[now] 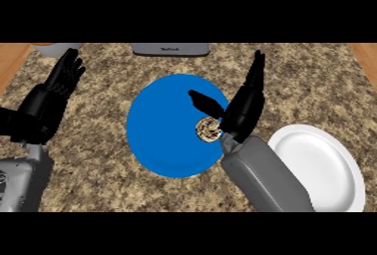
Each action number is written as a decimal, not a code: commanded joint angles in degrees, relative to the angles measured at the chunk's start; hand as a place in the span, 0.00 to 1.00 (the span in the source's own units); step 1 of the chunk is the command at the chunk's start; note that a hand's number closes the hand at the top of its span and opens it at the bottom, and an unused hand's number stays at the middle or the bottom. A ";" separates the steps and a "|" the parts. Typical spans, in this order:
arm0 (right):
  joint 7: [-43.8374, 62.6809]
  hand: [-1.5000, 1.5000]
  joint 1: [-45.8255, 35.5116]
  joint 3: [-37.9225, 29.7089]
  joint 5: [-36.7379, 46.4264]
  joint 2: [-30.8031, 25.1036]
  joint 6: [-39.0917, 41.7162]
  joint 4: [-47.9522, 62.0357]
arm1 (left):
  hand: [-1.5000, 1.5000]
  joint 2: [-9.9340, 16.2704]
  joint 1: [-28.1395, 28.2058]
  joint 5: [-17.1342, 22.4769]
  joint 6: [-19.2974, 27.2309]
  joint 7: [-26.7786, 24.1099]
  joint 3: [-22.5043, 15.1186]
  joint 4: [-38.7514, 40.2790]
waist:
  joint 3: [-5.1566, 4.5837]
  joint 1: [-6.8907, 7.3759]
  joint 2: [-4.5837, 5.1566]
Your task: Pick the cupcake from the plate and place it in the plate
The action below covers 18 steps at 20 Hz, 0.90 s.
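Getting ready to grab the cupcake

The right hand (239, 112) opens its fingers beside the cupcake (209, 129) on the blue plate (158, 124); the left hand (55, 92) rests open.

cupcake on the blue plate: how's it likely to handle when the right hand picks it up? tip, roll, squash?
The cupcake looks small beside the right hand, so probably light. It seems to lie tilted on the blue plate, patterned face showing, so a nudge may roll or slide it. Its top likely squashes; gripping the sides seems safer. The hand's fingers are straight, not closed yet.
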 commanded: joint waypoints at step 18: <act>-10.28 0.00 51.09 15.40 2.82 -13.97 -7.56 -41.52 | 0.50 -1.49 0.61 -0.94 -0.02 3.58 1.55 -4.03 | 0.03 -1.88 -0.15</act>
